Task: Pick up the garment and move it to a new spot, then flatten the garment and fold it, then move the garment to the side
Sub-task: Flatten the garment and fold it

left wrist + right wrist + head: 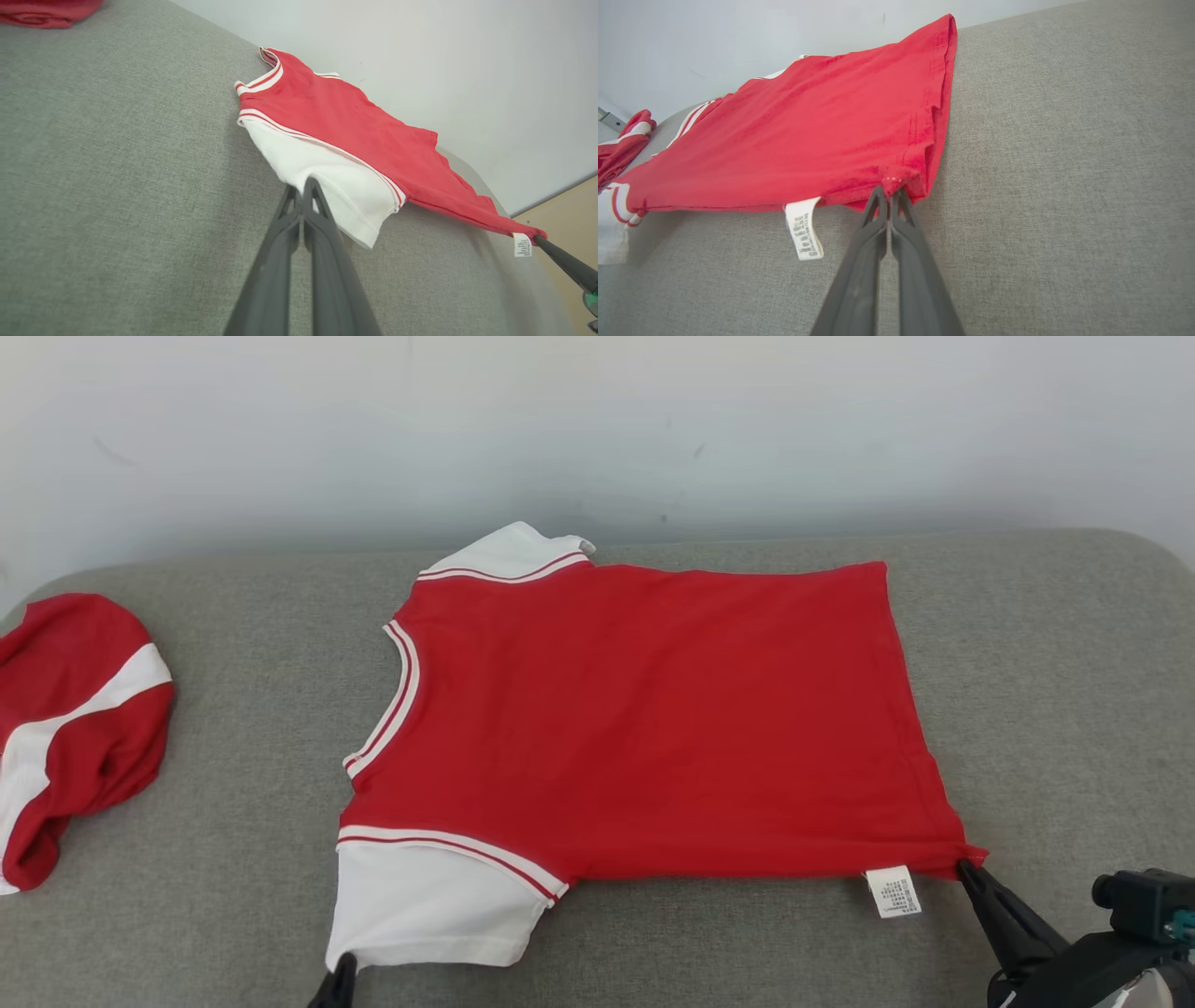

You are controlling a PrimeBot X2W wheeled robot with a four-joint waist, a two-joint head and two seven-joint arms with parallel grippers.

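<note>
Flattening seems to be the step in hand, and it looks almost finished. The red T-shirt (653, 709) lies spread in the middle of the grey upholstered surface (1046, 691), with its neck to the left and its bottom hem to the right.

The left gripper (302, 186) has its two dark fingers pressed together on the hem of the near white sleeve (429, 905). The right gripper (888, 193) is clamped on the near right corner of the bottom hem, just beside the white care label (893, 891). That corner is pulled to a small point.

I judge that the fold comes next. Both grips are on the near edge, so this edge could be lifted and carried over to the far edge. The two arms should then go at the same height, or the cloth will slide and twist.

The shirt is a thin, soft knit, matte, with few wrinkles. It has white sleeves and red-and-white striped trim at the neck and the sleeve seams. The far sleeve (509, 551) is partly tucked and curls up at its tip. The surface is a coarse woven fabric with rounded corners, so it should hold the cloth a little. At the far left a second red and white garment (75, 728) lies crumpled, well apart from the shirt.
</note>
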